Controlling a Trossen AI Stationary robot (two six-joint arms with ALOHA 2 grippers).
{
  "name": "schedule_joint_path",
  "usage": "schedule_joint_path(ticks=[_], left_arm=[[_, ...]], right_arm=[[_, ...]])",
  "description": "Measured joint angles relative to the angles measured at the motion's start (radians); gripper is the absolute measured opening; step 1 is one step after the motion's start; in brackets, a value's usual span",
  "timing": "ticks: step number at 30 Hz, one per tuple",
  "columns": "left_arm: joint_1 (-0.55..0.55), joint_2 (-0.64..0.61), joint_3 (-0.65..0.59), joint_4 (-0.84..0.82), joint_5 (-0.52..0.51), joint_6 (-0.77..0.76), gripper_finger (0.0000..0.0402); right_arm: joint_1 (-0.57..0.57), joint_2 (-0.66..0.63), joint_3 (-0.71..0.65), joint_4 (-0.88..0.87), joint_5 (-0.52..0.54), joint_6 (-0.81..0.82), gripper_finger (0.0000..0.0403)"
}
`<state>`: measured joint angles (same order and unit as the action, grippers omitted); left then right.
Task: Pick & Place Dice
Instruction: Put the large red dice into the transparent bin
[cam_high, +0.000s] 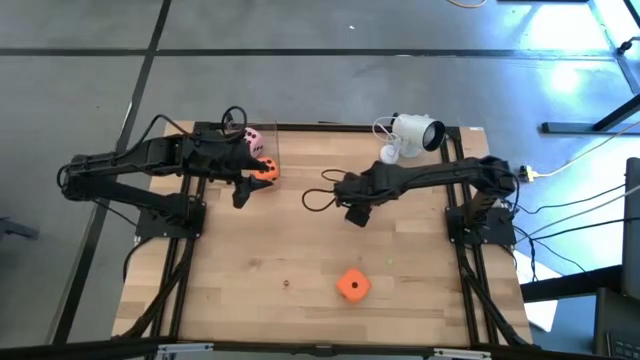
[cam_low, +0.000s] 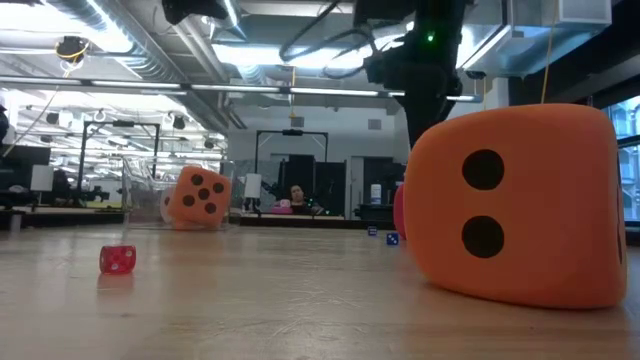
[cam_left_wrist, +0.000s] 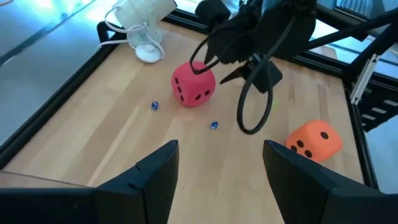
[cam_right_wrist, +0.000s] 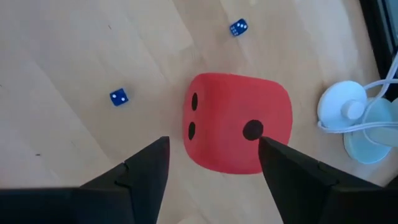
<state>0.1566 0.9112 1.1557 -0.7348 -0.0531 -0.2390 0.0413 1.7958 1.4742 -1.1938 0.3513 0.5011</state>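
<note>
Two hands at work: right hand (cam_right_wrist: 211, 165), fingers spread wide, hovers over the soft red cube die (cam_right_wrist: 237, 122) at worktop twelve o'clock; descend centred, then close. Left hand (cam_left_wrist: 219, 165), likewise wide, waits at ten o'clock.

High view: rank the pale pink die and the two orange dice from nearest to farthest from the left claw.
1. back orange die: right beside the left claw, on the table's left side.
2. pale pink die: just beyond that die, by the far edge.
3. front orange die: alone near the front edge, past the table's middle.
</note>
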Motion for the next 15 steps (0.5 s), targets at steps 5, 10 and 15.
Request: schedule_joint_path(ticks=[5, 10, 15], left_arm=[[0.0, 0.0, 0.0, -0.003, 0.0, 0.0, 0.0225], [0.0, 0.0, 0.0, -0.003, 0.001, -0.012, 0.0225], [0.0, 0.0, 0.0, -0.003, 0.001, -0.023, 0.0225]], right_arm=[[-0.006, 0.034, 0.0, 0.001, 0.0, -0.015, 0.0245], [-0.006, 0.071, 0.0, 0.001, 0.0, -0.015, 0.0245], [-0.016, 0.109, 0.0, 0.003, 0.0, -0.015, 0.0245]])
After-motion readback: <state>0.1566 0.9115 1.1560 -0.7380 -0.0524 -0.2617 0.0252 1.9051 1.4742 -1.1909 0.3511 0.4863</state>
